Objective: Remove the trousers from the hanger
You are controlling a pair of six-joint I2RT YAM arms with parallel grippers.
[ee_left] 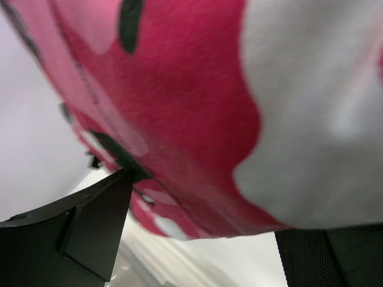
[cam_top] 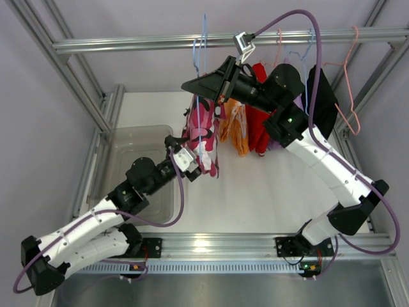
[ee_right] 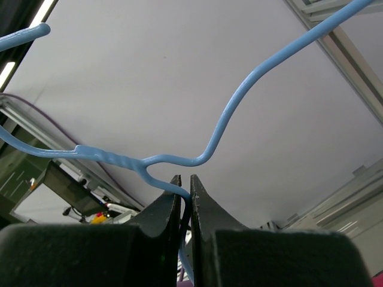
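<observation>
The pink-white-black camouflage trousers [cam_top: 203, 137] hang from a blue wire hanger [cam_top: 202, 45] on the top rail. My right gripper [cam_top: 206, 88] is shut on that hanger just below its twisted neck. In the right wrist view the blue hanger [ee_right: 239, 107] runs down between the closed fingertips of the right gripper [ee_right: 185, 186]. My left gripper [cam_top: 190, 160] is at the trousers' lower part. In the left wrist view the trousers [ee_left: 197, 107] fill the frame. Their lower edge lies between the wide-apart fingers [ee_left: 78, 233] of the open left gripper [ee_left: 200, 239].
Orange trousers with white blotches [cam_top: 236, 128], a red garment [cam_top: 259, 131] and a black one [cam_top: 323, 99] hang to the right on the same rail [cam_top: 140, 43]. Bare pink hangers [cam_top: 348, 96] hang at the far right. A clear bin [cam_top: 137, 160] sits at the table's left.
</observation>
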